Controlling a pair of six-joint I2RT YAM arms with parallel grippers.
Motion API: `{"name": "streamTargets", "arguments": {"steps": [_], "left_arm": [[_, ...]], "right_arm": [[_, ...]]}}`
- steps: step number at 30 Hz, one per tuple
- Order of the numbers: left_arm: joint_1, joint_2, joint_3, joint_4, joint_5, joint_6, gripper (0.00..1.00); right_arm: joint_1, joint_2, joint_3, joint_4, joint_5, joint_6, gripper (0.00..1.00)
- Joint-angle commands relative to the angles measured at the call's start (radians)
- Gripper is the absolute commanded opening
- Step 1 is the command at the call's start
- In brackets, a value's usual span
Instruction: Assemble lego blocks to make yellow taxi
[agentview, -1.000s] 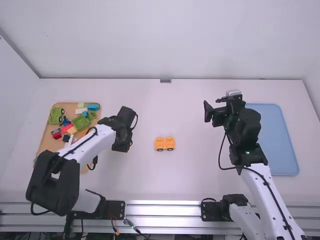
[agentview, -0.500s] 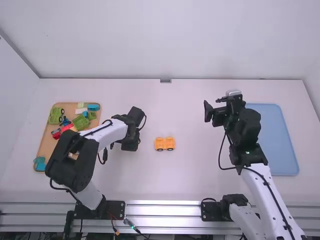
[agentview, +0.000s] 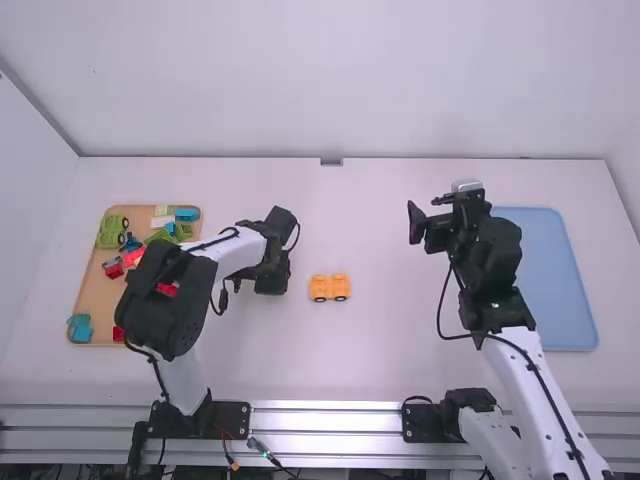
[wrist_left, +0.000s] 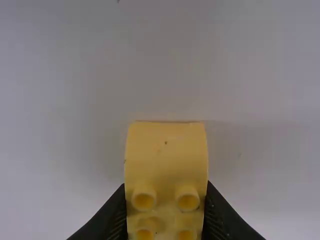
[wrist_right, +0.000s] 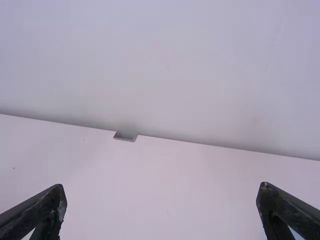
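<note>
In the high view, the left arm (agentview: 228, 248) has moved away from the brown tray (agentview: 95, 290) and toward the yellow car base (agentview: 330, 288), which has stayed at the same place on the middle of the table (agentview: 390, 350). For the task this probably means that the next part is being brought to the base, and it must still be lined up and pressed on. In the left wrist view, the left gripper (wrist_left: 166, 185) is grasping a yellow block (wrist_left: 166, 150) between its fingers, with the studs visible. Its wrist is low, pointing down, just beside the base. The right arm (agentview: 525, 358) has kept its pose near the blue tray (agentview: 548, 280); the fingers of the right gripper (wrist_right: 161, 187) are wide apart, with nothing between them.
</note>
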Motion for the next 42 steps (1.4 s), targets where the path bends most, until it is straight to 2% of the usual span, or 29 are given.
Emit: {"name": "streamTargets", "arguments": {"steps": [1,3,4,7,9,11,14,17,23,25,29,31,32,34,36,37,38,41,42], "left_arm": [[-0.003,0.008,0.000,-0.013,0.022,-0.002,0.02],[-0.003,0.008,0.000,-0.018,0.021,-0.003,0.05],[-0.003,0.008,0.000,-0.022,0.021,-0.003,0.17],[-0.003,0.008,0.000,-0.026,0.021,-0.002,0.29],[-0.003,0.008,-0.001,-0.026,0.021,-0.002,0.42],[-0.003,0.008,-0.001,-0.026,0.033,-0.002,0.64],[-0.003,0.008,0.000,-0.021,0.054,0.019,0.76],[-0.003,0.008,0.000,0.003,0.066,0.076,0.79],[-0.002,0.008,0.019,-0.020,0.066,0.108,0.76],[-0.002,0.006,0.044,-0.066,0.073,0.113,0.80],[-0.002,0.005,0.121,-0.145,0.072,0.230,0.75],[-0.002,0.004,0.159,-0.187,0.063,0.262,0.77],[-0.002,0.004,0.201,-0.232,0.052,0.303,0.84],[-0.002,0.005,0.245,-0.269,0.034,0.370,0.89],[-0.002,0.005,0.324,-0.315,-0.008,0.555,0.98],[-0.002,0.005,0.334,-0.319,-0.014,0.586,0.99],[-0.002,0.005,0.379,-0.326,-0.037,0.750,0.99],[-0.002,0.004,0.435,-0.341,-0.044,0.996,0.99],[-0.002,0.005,0.462,-0.344,-0.042,1.137,0.99]], "right_arm": [[0.001,0.003,0.018,0.002,-0.001,0.002,0.99],[0.001,0.003,0.018,0.002,0.000,0.002,0.99],[0.001,0.003,0.018,0.000,-0.001,0.002,0.99],[0.001,0.003,0.018,-0.002,0.000,0.002,0.99],[0.001,0.003,0.018,-0.002,-0.001,0.002,0.99],[0.001,0.003,0.018,-0.002,-0.001,0.002,0.99],[0.001,0.003,0.018,-0.002,-0.001,0.002,0.99],[0.001,0.003,0.018,-0.002,-0.001,0.002,0.99],[0.001,0.003,0.018,-0.002,-0.001,0.002,0.99],[0.001,0.003,0.018,-0.002,0.000,0.002,0.99],[0.001,0.003,0.018,-0.002,0.000,0.002,0.99],[0.001,0.003,0.018,-0.002,0.000,0.002,0.99],[0.001,0.003,0.018,-0.002,0.000,0.000,0.99],[0.001,0.003,0.018,-0.002,-0.001,-0.006,0.99],[0.001,0.003,0.018,-0.002,-0.001,-0.005,0.99],[0.001,0.003,0.018,-0.002,-0.001,-0.005,0.99],[0.001,0.003,0.018,-0.002,0.000,-0.005,0.99],[0.001,0.003,0.018,-0.002,-0.001,-0.005,0.99],[0.001,0.003,0.018,-0.002,-0.001,-0.005,0.99]]}}
